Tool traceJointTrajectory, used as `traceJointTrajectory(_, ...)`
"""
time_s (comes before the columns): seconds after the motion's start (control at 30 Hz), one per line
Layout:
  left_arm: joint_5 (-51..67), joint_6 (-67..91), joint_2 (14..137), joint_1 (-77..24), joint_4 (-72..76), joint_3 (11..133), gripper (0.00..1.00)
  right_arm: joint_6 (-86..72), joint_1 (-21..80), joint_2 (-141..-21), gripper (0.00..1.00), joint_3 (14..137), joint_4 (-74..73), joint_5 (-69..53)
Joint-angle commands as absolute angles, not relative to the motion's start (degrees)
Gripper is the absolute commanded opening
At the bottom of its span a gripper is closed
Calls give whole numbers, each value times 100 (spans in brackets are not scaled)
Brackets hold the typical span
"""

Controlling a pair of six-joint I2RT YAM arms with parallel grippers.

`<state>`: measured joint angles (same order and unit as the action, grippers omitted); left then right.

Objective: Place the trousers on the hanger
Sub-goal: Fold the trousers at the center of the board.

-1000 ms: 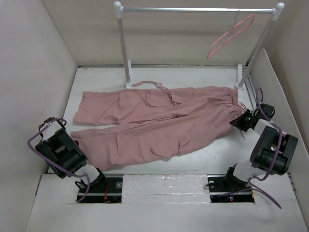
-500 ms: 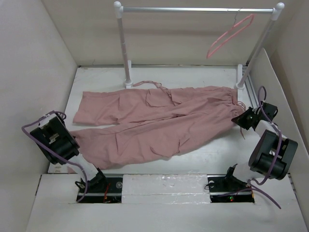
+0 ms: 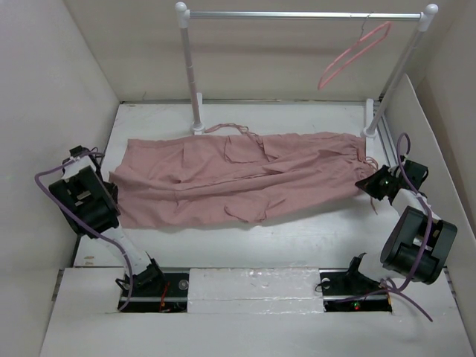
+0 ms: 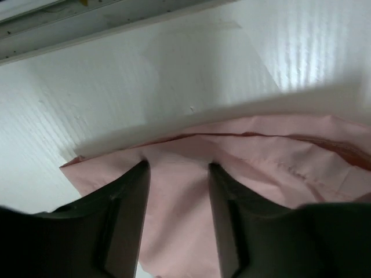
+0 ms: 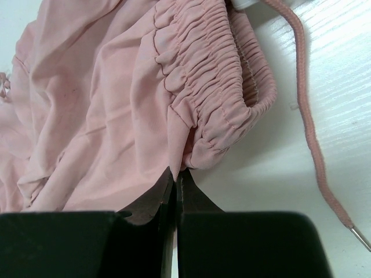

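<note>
Two grippers: I have one at each end of the trousers [image 3: 238, 182], left at the leg end and right at the waist end.
Left gripper [image 4: 177, 167]: the fingers [image 4: 130, 220] stand apart with a plain gap. Pink cloth fills that gap in the wrist view, close to the cloth's edge. I cannot tell whether either finger touches it.
Right gripper [image 5: 175, 172]: the fingers are pressed together at the tips and clamped on a pinch of cloth just under the waistband [image 5: 220, 87].
Trousers: they lie lengthwise across the table [image 3: 297, 238], waist to my right and legs to my left. The legs lie side by side and overlap, with long creases along them.
Waistband: this is gathered elastic. Its near corner is drawn toward the right gripper and raised a little, with a shadow on the table beneath it.
Pocket [image 3: 242, 152]: it is a flap pocket facing up on the far half of the cloth.
Drawstring [image 5: 310, 127]: one pink cord end trails over the white table beside the waistband and ends in a metal tip. In the top view a further length lies at the far edge, near the left foot of the rail [image 3: 305, 14].
Hanger [image 3: 355, 53]: it is hooked on the rail near the right end, hanging tilted, well above and apart from the trousers.
Rail: it has white posts and a metal bar and stands at the far edge of the table. The trousers' far edge lies just in front of its feet.
Task state: the trousers are on the table, not yet on the hanger.
</note>
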<state>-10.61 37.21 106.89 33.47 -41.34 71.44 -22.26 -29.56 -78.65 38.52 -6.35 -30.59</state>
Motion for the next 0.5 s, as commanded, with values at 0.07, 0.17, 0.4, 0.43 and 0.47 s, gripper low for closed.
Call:
traceJointTrajectory(0.07,-1151,3551,9687,3322,-3638,6848,58,-2039,-2997,-7752,4,3964,-352,-3041)
traceJointTrajectory(0.17,-1195,3560,9116,3322,-3928,6777,60,-1960,-2997,-7822,4,3999,-369,-3102)
traceJointTrajectory(0.4,-1126,3823,7737,3620,-4219,5601,55,-1881,-2997,-7778,3,3964,-422,-3190)
traceJointTrajectory(0.43,-1099,3893,7665,3691,-4219,5433,54,-1872,-2997,-7770,4,3964,-422,-3199)
traceJointTrajectory(0.47,-1081,4059,7629,3691,-4262,5197,54,-1872,-2997,-7752,4,3973,-439,-3208)
